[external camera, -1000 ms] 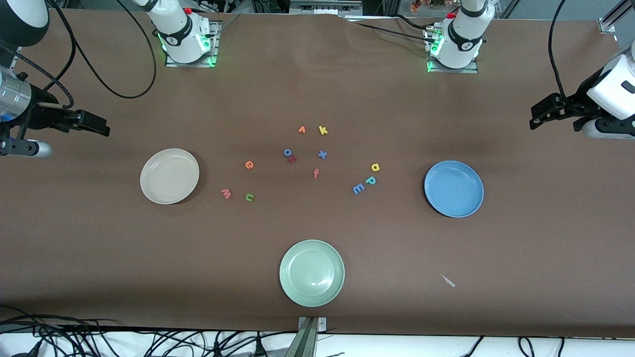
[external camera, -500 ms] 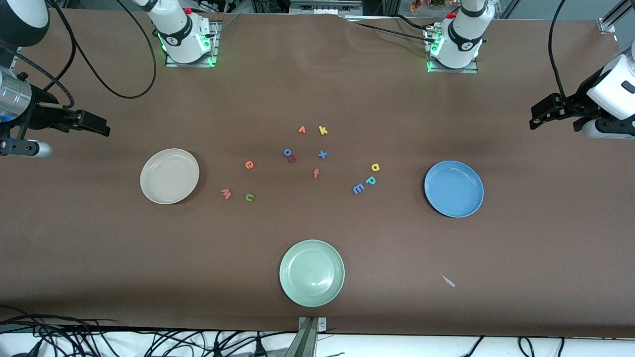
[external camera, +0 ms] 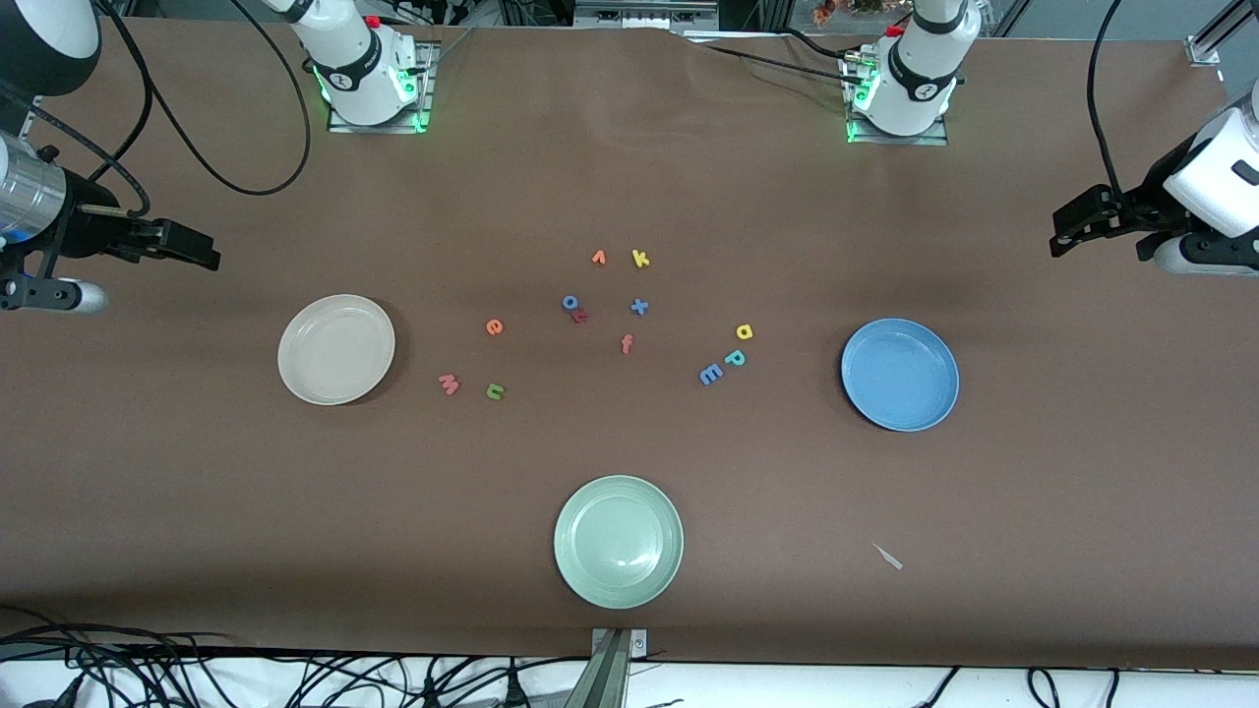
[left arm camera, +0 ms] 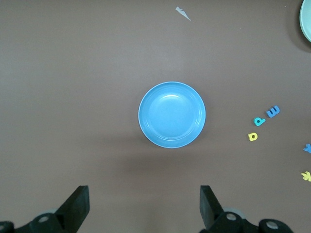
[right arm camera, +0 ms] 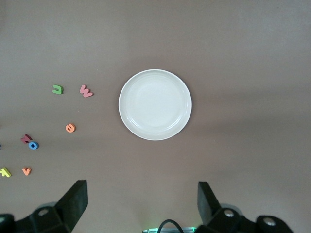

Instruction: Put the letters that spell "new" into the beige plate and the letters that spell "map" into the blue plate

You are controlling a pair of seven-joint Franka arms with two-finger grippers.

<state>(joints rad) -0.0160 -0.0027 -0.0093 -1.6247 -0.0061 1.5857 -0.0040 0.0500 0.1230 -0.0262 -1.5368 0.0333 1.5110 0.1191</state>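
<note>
While letters lie on table, beige plate [external camera: 336, 349], blue plate [external camera: 900, 375] hold nothing.

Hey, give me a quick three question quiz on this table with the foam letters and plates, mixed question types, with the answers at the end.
1. True or false: the beige plate already holds a letter.
2. Which letter lies closest to the blue plate? A) yellow a B) orange e C) green n
3. Fill in: the left gripper is open over the table's end near the ____ plate.

Key:
1. False; it is empty, and the pinkish w lies on the table beside it.
2. A
3. Blue. The right gripper is open too, over the beige plate's end.
</note>
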